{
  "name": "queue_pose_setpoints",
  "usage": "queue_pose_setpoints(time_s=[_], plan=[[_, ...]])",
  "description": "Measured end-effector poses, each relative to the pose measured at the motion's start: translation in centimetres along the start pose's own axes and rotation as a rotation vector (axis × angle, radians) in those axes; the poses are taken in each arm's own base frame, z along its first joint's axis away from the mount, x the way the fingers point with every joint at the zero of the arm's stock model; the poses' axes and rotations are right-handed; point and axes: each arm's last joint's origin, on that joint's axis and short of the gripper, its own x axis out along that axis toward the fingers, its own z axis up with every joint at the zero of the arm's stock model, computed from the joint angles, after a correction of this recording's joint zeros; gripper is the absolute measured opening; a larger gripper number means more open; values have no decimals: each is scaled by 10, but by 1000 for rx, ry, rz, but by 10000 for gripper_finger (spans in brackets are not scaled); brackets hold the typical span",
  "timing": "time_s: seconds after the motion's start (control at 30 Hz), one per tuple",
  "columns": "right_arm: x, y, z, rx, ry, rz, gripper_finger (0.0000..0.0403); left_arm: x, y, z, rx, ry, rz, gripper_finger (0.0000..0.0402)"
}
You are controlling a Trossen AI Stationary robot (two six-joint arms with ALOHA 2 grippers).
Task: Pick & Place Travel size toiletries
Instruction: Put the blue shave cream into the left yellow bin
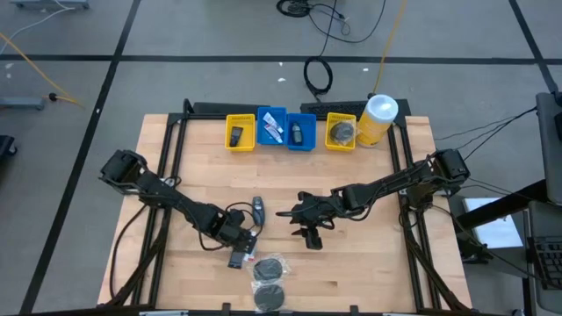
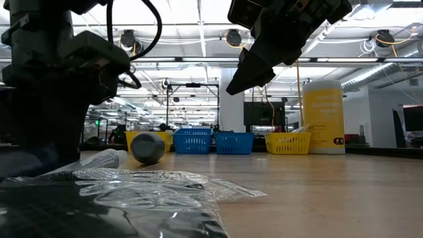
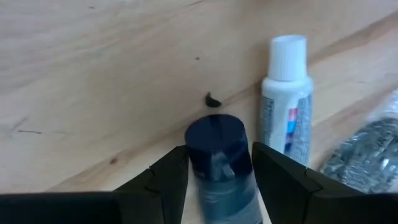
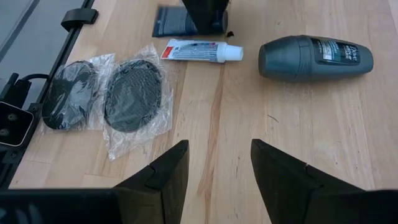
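My left gripper [image 3: 219, 163] is open and points steeply down at the near middle of the table. Its fingers stand close on either side of a dark tube with a round dark cap [image 3: 216, 138], the flat dark packet [image 4: 176, 22] in the right wrist view. Beside it lie a thin white tube [image 3: 286, 106] and two mesh puffs in clear wrap [image 4: 134, 93] [image 4: 71, 93]. A dark grey bottle [image 4: 314, 57] lies on its side further toward the far edge. My right gripper [image 4: 217, 168] hovers open above the table's middle, holding nothing.
Along the far edge stand a yellow bin [image 1: 240, 132], two blue bins [image 1: 270, 127] [image 1: 300, 132] and another yellow bin [image 1: 341, 132], each with a small item inside. A big yellow canister [image 1: 378, 118] stands to their right. Bare wood lies between bins and arms.
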Motion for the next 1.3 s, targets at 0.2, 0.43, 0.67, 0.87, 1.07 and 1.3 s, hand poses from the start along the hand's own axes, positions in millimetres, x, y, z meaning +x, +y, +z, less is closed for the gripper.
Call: queue_pose_setpoints(time_s=[0.2,0.43,0.67,0.87,1.07,1.3], plan=[[0,0,0,-18,0,0,165,0,0,1,-2,-12,2,175],[0,0,0,-18,0,0,165,0,6,6,-17,-35,67,173],[0,0,0,-19,0,0,165,-1,7,9,14,-30,76,112],[0,0,0,-19,0,0,165,-2,7,8,49,-28,77,109],[0,0,0,-18,0,0,165,-3,8,10,68,-32,87,109],[0,0,0,-19,0,0,165,-14,4,20,116,-39,102,109]])
